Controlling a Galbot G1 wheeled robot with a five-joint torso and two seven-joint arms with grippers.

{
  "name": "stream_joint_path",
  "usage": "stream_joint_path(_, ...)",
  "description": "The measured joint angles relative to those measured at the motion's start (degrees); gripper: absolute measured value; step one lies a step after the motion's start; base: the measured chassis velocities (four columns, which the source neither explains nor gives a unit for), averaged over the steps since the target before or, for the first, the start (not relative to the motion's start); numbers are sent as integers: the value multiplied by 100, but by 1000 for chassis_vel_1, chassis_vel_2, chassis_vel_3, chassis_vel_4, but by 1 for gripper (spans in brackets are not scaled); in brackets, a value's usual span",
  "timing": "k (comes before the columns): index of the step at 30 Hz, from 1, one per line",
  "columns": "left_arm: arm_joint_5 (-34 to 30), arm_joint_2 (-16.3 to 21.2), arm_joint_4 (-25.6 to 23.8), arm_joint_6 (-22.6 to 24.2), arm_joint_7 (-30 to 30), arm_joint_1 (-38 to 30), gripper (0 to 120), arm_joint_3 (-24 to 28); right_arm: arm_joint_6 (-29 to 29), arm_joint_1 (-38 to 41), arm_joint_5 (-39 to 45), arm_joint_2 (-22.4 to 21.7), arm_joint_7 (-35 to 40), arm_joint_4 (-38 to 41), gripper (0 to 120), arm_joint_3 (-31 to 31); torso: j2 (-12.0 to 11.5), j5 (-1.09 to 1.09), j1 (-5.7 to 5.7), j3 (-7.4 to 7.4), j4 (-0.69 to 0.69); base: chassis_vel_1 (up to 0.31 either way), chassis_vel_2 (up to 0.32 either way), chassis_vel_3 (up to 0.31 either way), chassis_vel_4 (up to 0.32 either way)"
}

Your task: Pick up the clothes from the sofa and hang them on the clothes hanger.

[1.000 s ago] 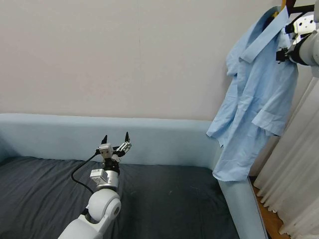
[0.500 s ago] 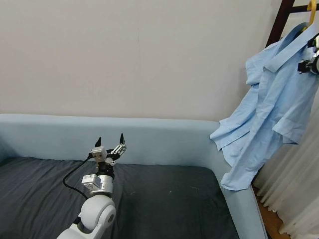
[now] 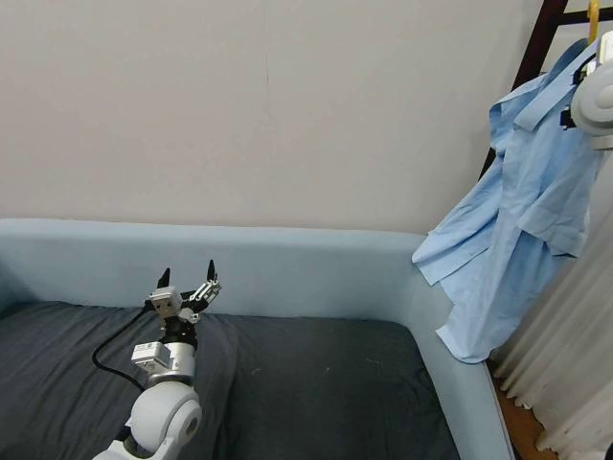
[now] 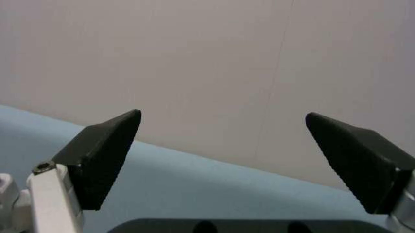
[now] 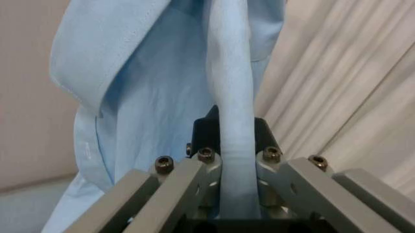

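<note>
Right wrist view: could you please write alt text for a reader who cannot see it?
The right gripper is shut on a narrow fold of the light blue shirt. More of the shirt spreads beyond it, with a pale pleated curtain behind.

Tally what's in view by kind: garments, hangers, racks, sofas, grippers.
Garments: 1, light blue shirt, held up beside the rack
Hangers: 1, yellow hanger, cut off by the frame edge
Racks: 1, dark rack
Sofas: 1, sofa
Grippers: 2, left gripper with jaws open over the sofa seat; right gripper with jaws shut on the shirt
Total: 6
</note>
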Motion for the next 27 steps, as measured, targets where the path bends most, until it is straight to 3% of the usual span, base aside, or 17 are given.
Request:
stream_joint_path(9,-22,-19,335,-82,-33,-286,100,94,8,-152,-295,883,40,-1440,1,394,0,-1,0,0,1,0,0,0,0)
stream_joint_path(27,-77,-109,731,-115,-87,-685,100,367,191,-605,-1186,1982,-513,-3249,1,1437,0,0,0,0,1,0,0,0,0)
